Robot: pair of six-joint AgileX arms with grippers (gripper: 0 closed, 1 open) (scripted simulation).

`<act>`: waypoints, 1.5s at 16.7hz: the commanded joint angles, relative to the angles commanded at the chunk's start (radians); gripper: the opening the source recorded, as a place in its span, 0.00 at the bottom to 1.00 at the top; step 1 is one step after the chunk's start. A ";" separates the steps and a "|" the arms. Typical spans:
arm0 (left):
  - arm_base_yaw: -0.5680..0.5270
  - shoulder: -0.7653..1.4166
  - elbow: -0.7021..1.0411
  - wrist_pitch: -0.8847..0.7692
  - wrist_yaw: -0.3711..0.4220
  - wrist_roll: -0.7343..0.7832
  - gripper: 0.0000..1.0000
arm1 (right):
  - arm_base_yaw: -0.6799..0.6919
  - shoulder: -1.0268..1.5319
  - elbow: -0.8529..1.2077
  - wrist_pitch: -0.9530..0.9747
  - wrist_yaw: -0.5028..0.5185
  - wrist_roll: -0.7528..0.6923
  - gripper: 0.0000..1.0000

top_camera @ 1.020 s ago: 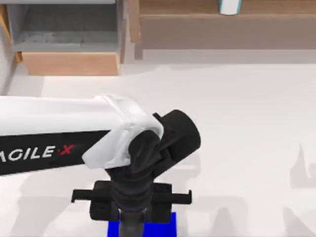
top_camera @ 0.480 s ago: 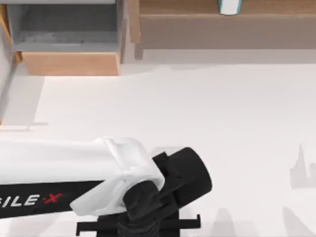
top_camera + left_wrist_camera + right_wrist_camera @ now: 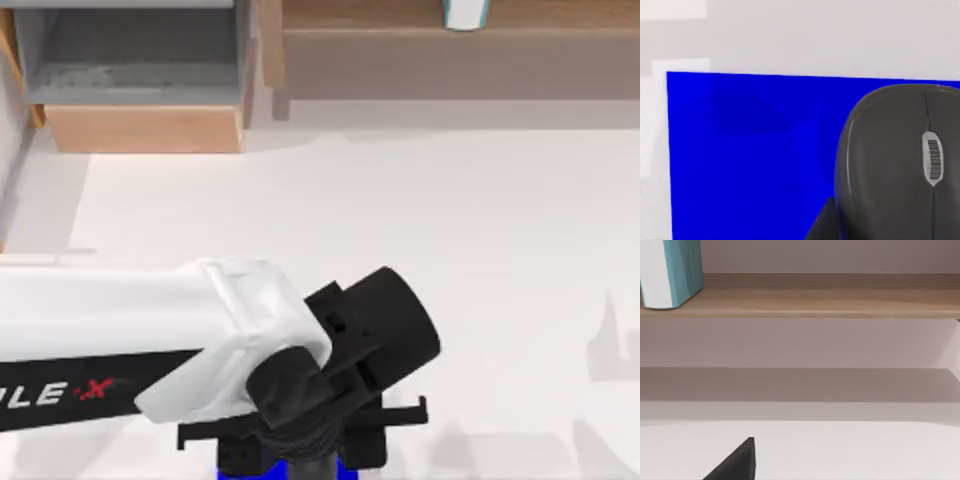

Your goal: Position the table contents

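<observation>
The left arm reached in from the left side of the table, white casing and black wrist stretched across the white surface. Its left hand hung down at the near edge, roughly midway along it, right over a bright blue mat. There on the mat sat the dark grey mouse, scroll wheel showing, its body flat on the blue. In the left wrist view a dark wedge of the hand showed just beside the mouse's flank, very close in. Was it touching? I could not tell. Was the hand wide or narrow? That I could not tell either.

Up at the far edge stood the wooden shelf unit, and on its board was the teal item with a white part, upright, well apart from the mouse and the mat. From above it sat toward the right half of the far edge, up on the shelf and off the table.

The right hand faced that shelf from low over the table, a black tip of it in its own wrist view, well short of the shelf. How far apart it was set, I could not tell.
</observation>
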 joint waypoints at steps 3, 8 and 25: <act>0.007 -0.006 0.041 0.070 -0.038 -0.005 0.00 | 0.000 0.000 0.000 0.000 0.000 0.000 1.00; -0.007 -0.007 0.080 0.124 -0.059 -0.011 0.00 | 0.000 0.000 0.000 0.000 0.000 0.000 1.00; -0.021 0.016 -0.036 -0.016 0.032 -0.006 0.00 | 0.000 0.000 0.000 0.000 0.000 0.000 1.00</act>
